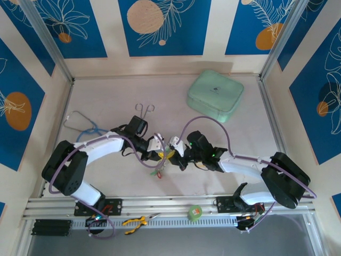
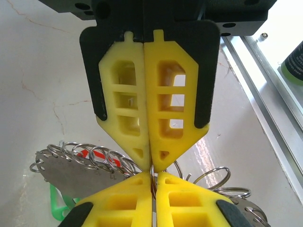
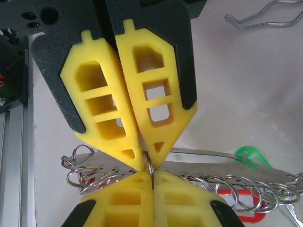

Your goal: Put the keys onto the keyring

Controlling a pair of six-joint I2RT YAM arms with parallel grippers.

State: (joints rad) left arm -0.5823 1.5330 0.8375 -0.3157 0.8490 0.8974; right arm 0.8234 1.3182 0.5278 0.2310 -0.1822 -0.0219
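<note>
Both grippers meet tip to tip at the table's middle. My left gripper (image 1: 161,151) (image 2: 151,166) is shut, and so is my right gripper (image 1: 173,151) (image 3: 147,163). A thin silvery keyring (image 2: 153,178) (image 3: 150,169) stands edge-on, pinched in both sets of yellow fingertips. Just under them hangs a flat metal plate (image 2: 71,175) (image 3: 213,168) strung with several small rings. Keys with a red head (image 2: 85,153) (image 3: 241,198) and a green head (image 2: 57,208) (image 3: 249,155) hang by it. From above, a green and red cluster of keys (image 1: 162,162) hangs below the tips.
A mint green case (image 1: 216,96) sits at the back right. Steel forceps (image 1: 144,109) (image 3: 265,19) lie behind the grippers, and a blue-tubed stethoscope (image 1: 82,124) lies at the left. Yellow pliers (image 1: 137,221) and a green tape roll (image 1: 195,213) rest on the front rail.
</note>
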